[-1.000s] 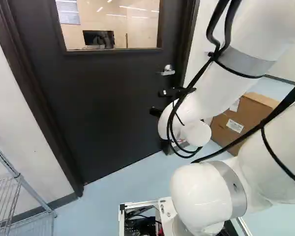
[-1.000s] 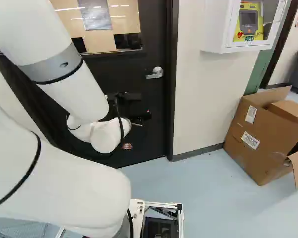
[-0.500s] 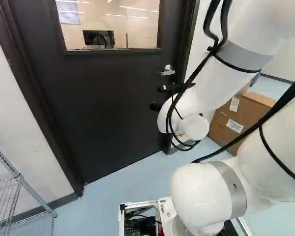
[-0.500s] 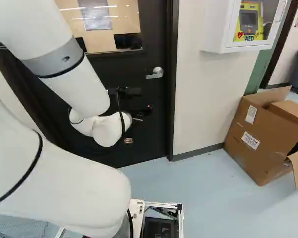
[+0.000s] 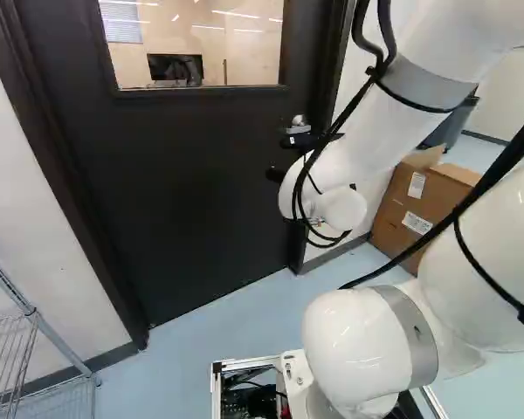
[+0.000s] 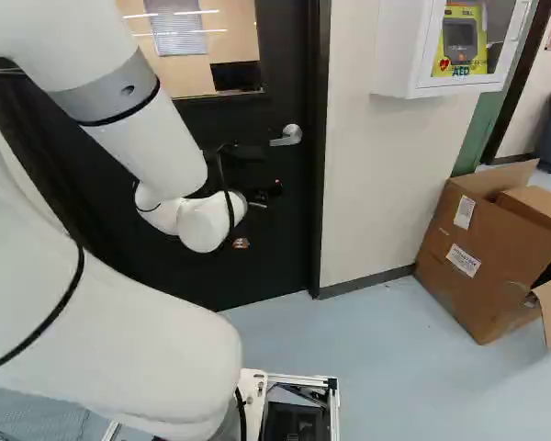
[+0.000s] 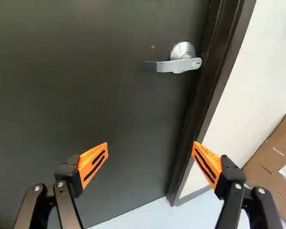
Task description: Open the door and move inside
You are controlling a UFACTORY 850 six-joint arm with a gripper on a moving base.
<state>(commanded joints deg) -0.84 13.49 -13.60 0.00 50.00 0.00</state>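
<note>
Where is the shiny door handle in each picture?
Left base view: the door handle is in the upper part, right of the middle.
Right base view: it's in the upper middle.
Wrist view: it's ahead of the open gripper.
All three views share the cardboard box.

bright, soft shadows, pale light streaks across door glass (image 5: 192,48)
</note>
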